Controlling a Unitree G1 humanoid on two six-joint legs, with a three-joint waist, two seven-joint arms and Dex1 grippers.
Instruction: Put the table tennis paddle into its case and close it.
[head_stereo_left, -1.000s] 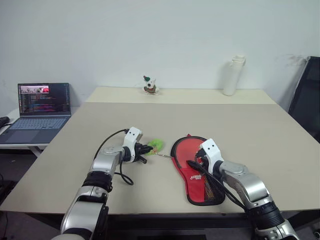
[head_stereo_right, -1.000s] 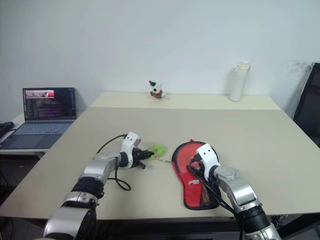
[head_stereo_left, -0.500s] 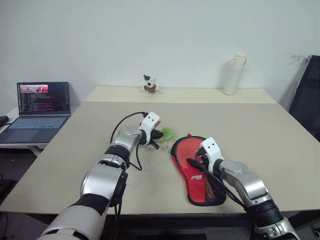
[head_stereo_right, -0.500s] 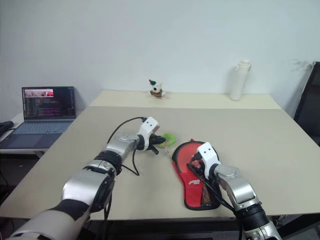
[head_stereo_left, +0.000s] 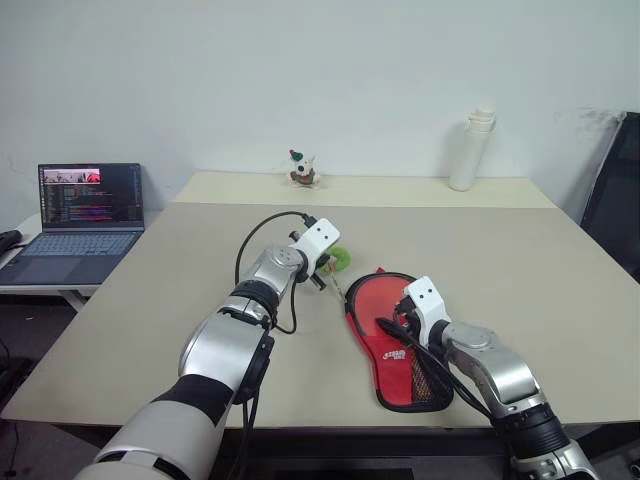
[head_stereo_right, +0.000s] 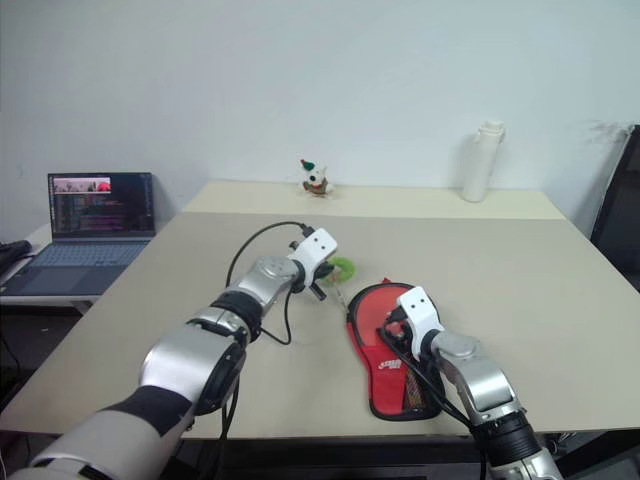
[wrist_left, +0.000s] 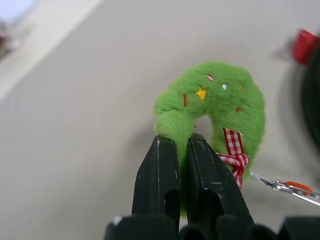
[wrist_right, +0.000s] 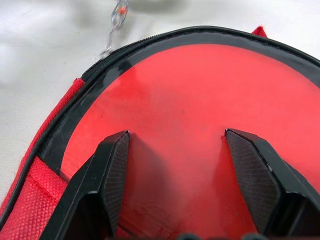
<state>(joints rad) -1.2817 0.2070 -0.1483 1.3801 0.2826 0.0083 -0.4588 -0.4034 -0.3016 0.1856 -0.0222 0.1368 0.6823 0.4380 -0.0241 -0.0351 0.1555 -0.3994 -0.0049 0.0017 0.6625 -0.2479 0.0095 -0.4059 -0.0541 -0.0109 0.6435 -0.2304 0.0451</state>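
Evidently the left gripper (wrist_left: 181, 150) pinches the green plush zipper charm (wrist_left: 212, 105) at frame centre to draw the case (head_stereo_left: 385, 335) closed, while the right gripper (wrist_right: 175, 145), jaws spread, steadies the paddle (wrist_right: 180, 120).

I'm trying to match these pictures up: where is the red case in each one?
Left eye view: case beneath the right hand.
Right eye view: same place.
Left wrist view: its red corner beyond the green ring.
Right wrist view: red fabric beside the hand's fingers.
Shared landmark: the metal chain.
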